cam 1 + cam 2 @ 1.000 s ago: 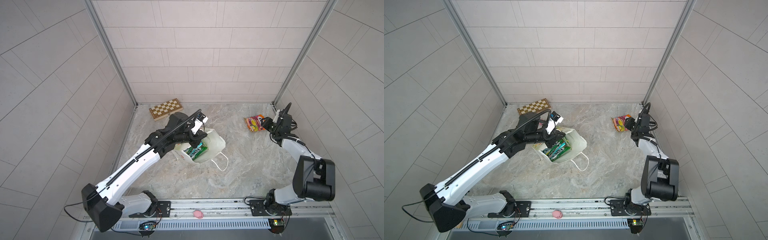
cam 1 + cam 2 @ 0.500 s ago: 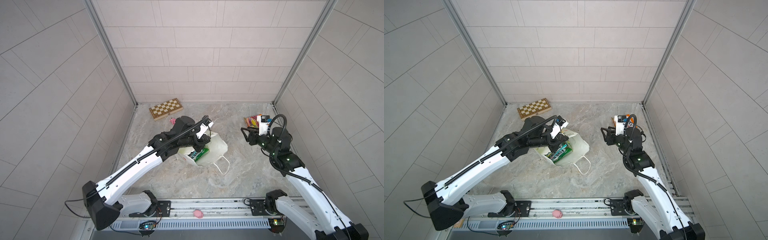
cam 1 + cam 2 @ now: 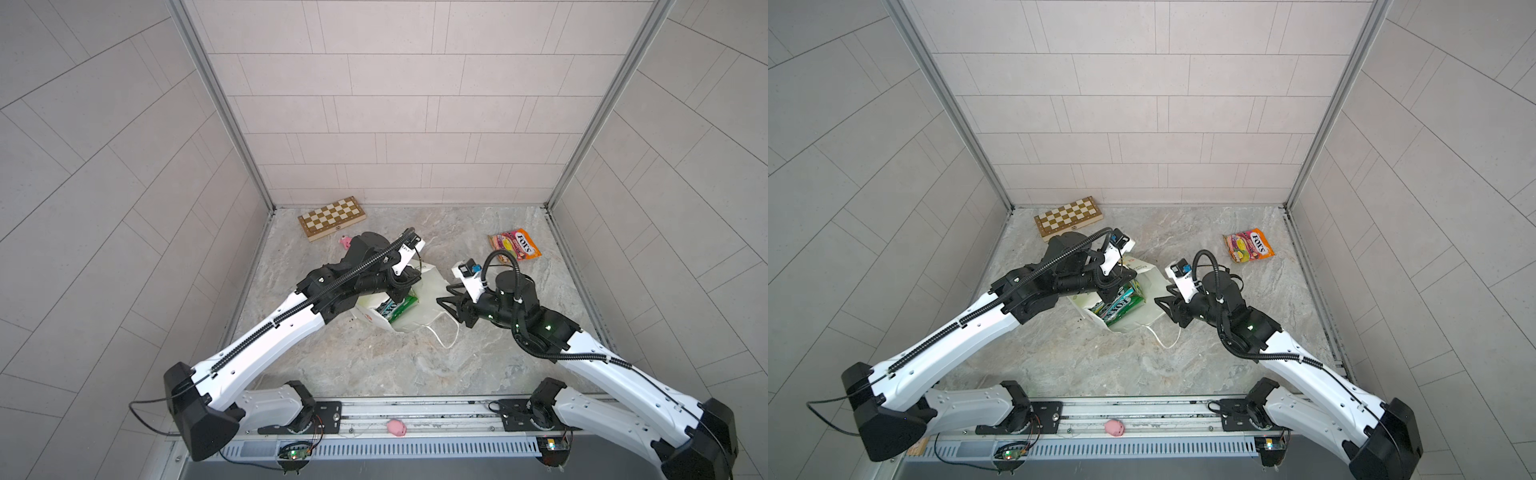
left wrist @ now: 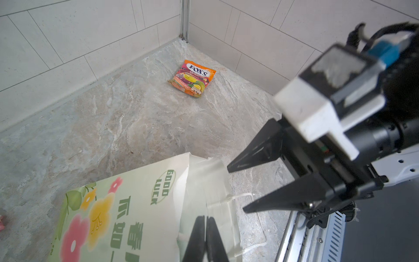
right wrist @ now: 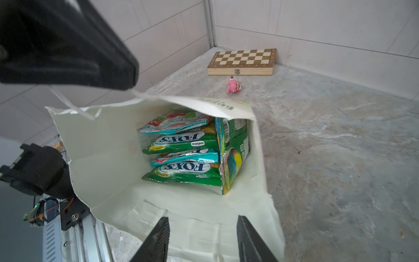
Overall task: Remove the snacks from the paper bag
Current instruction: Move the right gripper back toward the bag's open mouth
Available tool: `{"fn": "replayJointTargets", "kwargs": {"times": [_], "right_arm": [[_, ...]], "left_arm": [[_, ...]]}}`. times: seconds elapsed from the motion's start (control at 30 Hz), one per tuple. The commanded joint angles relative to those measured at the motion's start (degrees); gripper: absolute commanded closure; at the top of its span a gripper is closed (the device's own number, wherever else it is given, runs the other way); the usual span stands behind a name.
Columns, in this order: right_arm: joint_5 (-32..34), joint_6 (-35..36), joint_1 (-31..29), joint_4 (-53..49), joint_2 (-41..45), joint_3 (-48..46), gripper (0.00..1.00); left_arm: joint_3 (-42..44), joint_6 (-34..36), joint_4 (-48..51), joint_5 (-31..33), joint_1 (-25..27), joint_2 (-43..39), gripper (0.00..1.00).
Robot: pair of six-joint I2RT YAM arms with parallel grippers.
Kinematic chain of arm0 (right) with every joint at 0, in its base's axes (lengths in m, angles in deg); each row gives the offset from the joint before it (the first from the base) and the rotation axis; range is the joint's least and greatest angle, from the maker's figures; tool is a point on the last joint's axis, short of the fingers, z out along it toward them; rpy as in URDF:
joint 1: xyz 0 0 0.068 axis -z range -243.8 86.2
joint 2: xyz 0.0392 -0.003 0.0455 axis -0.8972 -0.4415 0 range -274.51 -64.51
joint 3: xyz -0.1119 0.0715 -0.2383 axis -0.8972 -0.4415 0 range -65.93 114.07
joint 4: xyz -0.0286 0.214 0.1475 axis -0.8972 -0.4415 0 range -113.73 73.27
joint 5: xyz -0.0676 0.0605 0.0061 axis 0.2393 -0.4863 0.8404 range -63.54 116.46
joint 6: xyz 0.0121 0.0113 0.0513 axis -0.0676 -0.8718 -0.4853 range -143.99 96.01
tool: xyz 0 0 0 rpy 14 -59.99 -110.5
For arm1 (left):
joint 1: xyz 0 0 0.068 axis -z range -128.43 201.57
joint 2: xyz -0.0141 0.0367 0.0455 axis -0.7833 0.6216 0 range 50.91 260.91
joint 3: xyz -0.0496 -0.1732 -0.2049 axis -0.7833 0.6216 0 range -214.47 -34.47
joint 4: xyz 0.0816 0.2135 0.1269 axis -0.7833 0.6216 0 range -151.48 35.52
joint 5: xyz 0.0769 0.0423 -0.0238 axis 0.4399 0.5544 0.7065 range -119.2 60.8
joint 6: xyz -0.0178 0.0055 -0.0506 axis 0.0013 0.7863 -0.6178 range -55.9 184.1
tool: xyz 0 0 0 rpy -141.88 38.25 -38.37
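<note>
- The left gripper (image 4: pixel 205 218) has its fingers pressed together with no gap, pinching the upper rim of the paper bag (image 5: pixel 102 147) at its mouth; the rim stands raised off the lower wall, so the mouth gapes
- The right gripper (image 5: pixel 203 218) has its fingers about halfway apart with nothing between them; the tips sit just over the bag's lower lip and point into the opening, and whether they touch the paper cannot be told
- Inside the bag four snacks lie stacked flat: upper teal packet (image 5: pixel 174 123), upper green packet (image 5: pixel 181 141), lower teal packet (image 5: pixel 186 156), lower green packet (image 5: pixel 183 169); an edge-on green packet (image 5: pixel 233 140) stands against the stack, barcode showing
- "FOX'S" in a white oval is legible on both flat green packets, inverted in the right wrist view
- The bag's upper face carries "GOOD LUCK" in a green oval, green Chinese characters, and red and yellow flowers
- The bag lies on its side on the marble tabletop (image 3: pixel 374 365), long axis across the table, mouth toward the right arm; a white cord handle (image 3: pixel 446 338) trails toward the front rail
- The orange packet (image 3: pixel 514 246), marked "FOX'S", lies flat near the back right corner, well apart from the bag, lettered end toward the right wall
- A chessboard box (image 3: pixel 332 218) and a pink toy pig (image 3: pixel 345 241) lie by the back left corner
</note>
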Motion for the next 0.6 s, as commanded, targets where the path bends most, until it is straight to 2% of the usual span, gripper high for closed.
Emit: {"fn": "replayJointTargets", "kwargs": {"times": [0.0,0.27,0.57], "right_arm": [[4.0,4.2,-3.7,2.3,-2.1,0.4,0.51],[9.7,5.4,-8.4,6.0,-7.3,-1.7,0.54],[14.3,6.8,-12.3,6.3,-10.6,-4.1,0.51]], "left_arm": [[0.4,-2.3,-3.2,1.4,0.5,-2.0,1.0],[1.2,-4.4,-4.7,2.9,0.6,-3.0,1.0],[2.5,-5.6,-6.8,3.7,0.8,-4.5,1.0]]}}
